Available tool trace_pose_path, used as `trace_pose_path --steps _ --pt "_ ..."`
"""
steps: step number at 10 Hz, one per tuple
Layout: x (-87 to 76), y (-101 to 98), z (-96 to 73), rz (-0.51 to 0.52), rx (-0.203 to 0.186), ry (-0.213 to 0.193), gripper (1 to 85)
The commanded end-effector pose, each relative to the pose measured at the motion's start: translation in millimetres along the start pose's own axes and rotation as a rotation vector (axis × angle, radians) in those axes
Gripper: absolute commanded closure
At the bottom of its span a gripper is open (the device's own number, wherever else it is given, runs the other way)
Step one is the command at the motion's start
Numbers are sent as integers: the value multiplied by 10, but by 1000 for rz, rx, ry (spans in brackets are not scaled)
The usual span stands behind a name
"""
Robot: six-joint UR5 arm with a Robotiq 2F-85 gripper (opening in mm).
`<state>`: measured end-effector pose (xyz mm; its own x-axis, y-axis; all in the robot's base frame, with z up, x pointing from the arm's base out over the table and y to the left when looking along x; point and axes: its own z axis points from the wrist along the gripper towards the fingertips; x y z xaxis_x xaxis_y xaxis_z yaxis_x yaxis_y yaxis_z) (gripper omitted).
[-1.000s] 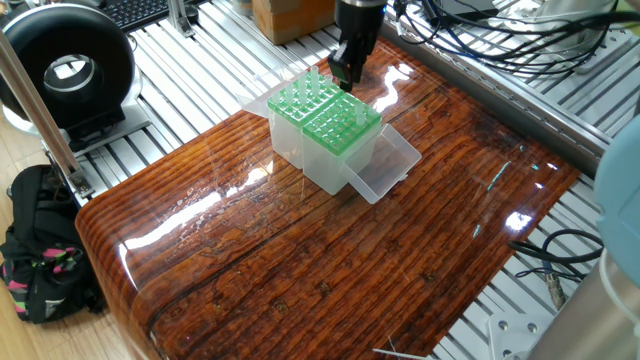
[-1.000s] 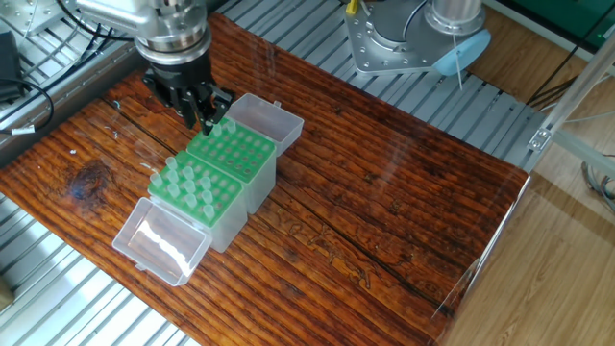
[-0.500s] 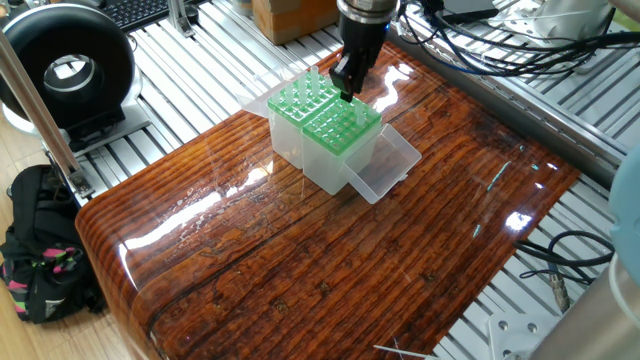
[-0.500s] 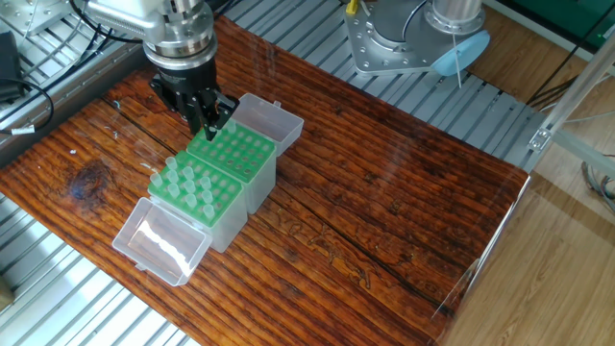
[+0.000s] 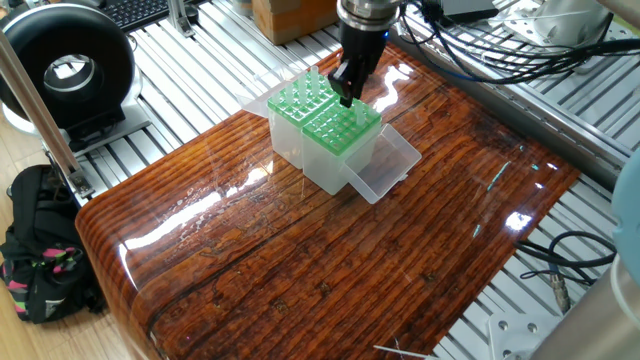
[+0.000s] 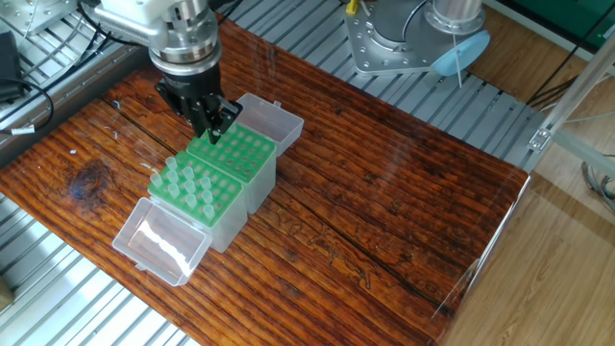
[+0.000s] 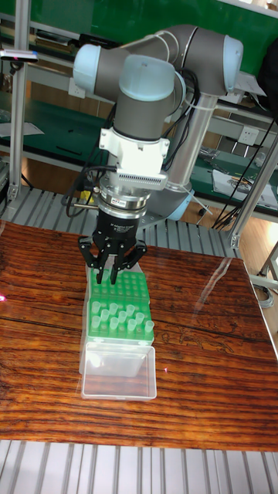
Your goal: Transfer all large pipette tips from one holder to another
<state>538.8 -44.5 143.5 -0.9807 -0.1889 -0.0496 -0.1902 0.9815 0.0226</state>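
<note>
the hand [image 6: 213, 131] has stayed above the back corner of the nearly empty rack [image 6: 240, 154], and it has come lower, as both side views show against the pictures of a moment ago. its fingers [image 7: 101, 272] look drawn close, and a pale sliver seems to stand below them, likely one tip, though it is too small to be sure; i cannot tell for certain whether the hand pinches anything.

the other tips [image 6: 189, 186] stand upright in the full rack [image 5: 300, 100], which touches the nearly empty rack on the side away from the hand. each rack has its clear lid [image 6: 161, 242] folded open flat on the counter [image 6: 384, 192], on the side away from the other rack.

judging by the shift, this reads as a picking step: the hand comes down toward the lone tip in the nearly empty rack. the green top of that rack shows one tip still seated, so the transfer looks nearly done. if the hand holds nothing yet, the next move would call for a straight descent so the fingers find the tip.
</note>
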Motion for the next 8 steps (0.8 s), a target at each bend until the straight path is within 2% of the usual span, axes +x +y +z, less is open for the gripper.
trace_pose_path --steps 1,4,8 --pt "123 10 16 14 -3 45 557" --pt "191 19 9 16 -7 71 560" --pt "170 15 14 16 -5 63 563"
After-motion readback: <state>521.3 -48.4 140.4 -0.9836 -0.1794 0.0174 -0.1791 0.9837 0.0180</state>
